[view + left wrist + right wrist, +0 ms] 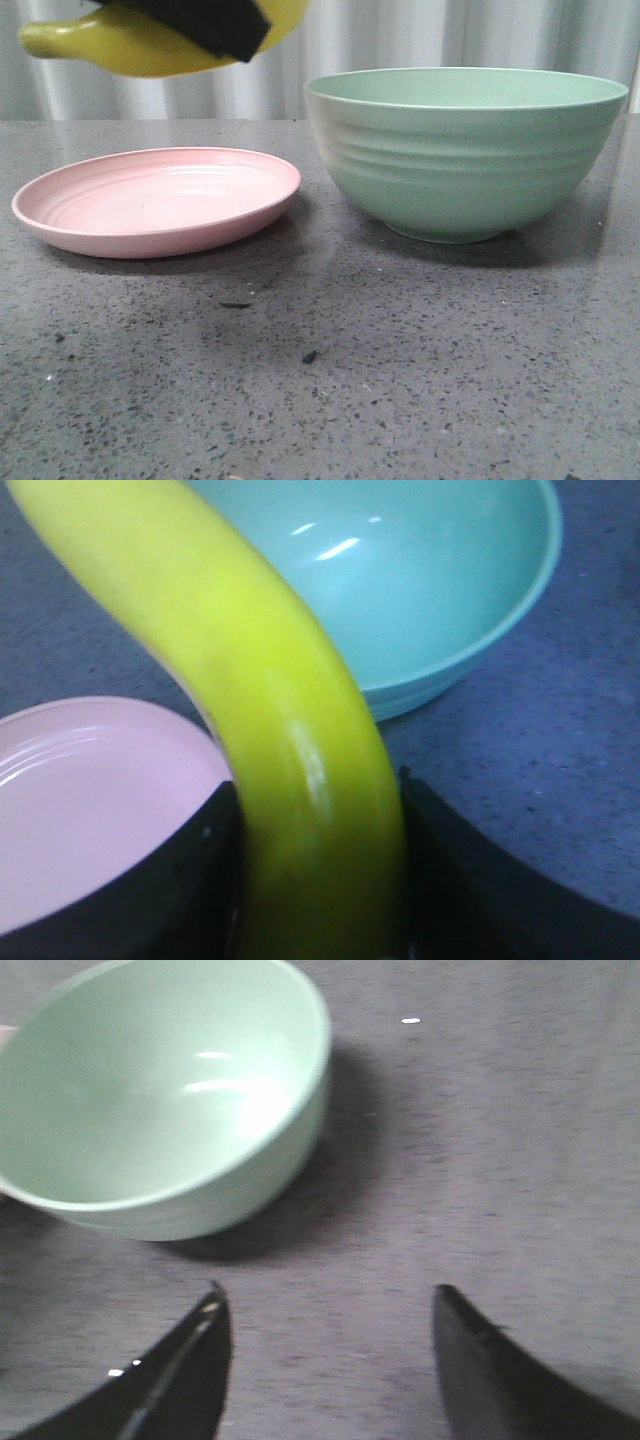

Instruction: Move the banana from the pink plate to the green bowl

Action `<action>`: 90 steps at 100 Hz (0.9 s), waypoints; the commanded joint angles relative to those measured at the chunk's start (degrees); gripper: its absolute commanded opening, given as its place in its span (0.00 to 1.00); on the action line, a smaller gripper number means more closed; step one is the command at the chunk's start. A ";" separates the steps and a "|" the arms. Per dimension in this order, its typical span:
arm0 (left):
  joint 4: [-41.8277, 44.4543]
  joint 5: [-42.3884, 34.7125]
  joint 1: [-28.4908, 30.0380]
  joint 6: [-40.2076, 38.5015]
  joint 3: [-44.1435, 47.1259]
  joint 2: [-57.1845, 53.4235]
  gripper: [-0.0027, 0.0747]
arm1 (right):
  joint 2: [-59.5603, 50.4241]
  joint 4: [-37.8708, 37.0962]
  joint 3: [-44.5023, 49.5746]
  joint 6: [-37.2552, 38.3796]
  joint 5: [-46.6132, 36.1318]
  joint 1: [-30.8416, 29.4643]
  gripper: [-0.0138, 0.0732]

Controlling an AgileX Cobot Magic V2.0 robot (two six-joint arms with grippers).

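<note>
I'm holding the banana [300, 780] clamped in my left gripper [320, 880], up above the pink plate [150, 210]; green bowl [460, 160] sitting beside it; right gripper [330, 1360] hanging spread, empty.

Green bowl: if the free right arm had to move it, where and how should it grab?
Probably the rim of the green bowl, on the side nearest the right gripper, coming from above with one finger inside and one outside. The ridged body looks too wide to span, the rim is thin and exposed, and the bowl is empty and upright.

Grey speckled table [330, 390]; pink plate [157, 200] left, green bowl [465, 150] right, apart.
</note>
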 commanded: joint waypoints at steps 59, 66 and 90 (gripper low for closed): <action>-2.64 -7.54 -19.91 -0.12 -2.14 4.21 0.30 | 16.93 39.35 -6.61 -5.71 -6.73 1.24 0.68; -2.75 -9.26 -20.13 -0.12 -2.14 4.21 0.30 | 18.24 39.35 -6.61 -5.71 -5.99 1.24 0.68; -2.75 -10.14 -20.13 -0.12 -2.14 4.21 0.30 | 20.09 39.35 -6.61 -5.84 -3.97 1.24 0.65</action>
